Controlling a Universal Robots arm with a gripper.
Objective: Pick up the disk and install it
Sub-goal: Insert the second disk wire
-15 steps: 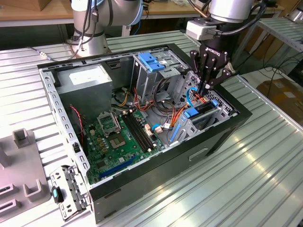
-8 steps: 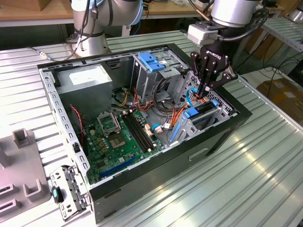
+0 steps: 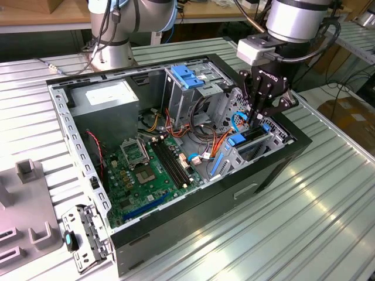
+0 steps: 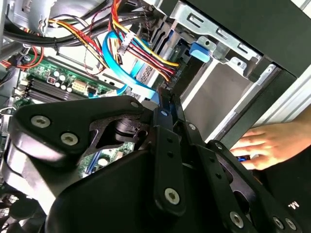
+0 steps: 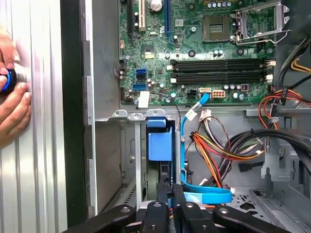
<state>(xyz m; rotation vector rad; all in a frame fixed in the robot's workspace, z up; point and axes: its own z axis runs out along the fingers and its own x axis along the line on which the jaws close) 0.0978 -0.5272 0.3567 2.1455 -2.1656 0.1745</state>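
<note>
1. Exterior view: my gripper (image 3: 258, 120) is down in the open computer case (image 3: 176, 234) at right of centre, over the drive bay's blue carrier (image 3: 245, 138).
2. Second wrist view: fingers (image 4: 167, 109) pressed together on a thin dark edge, probably the disk; a hand (image 4: 272, 143) waits at right.
3. First wrist view: blue carrier (image 5: 159, 143) sits low centre in its slot. Insertion step; seating needs a straight push.

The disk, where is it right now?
In the exterior view the disk stands on edge in the drive bay at the case's right end, directly under the gripper, beside the blue cables.
</note>
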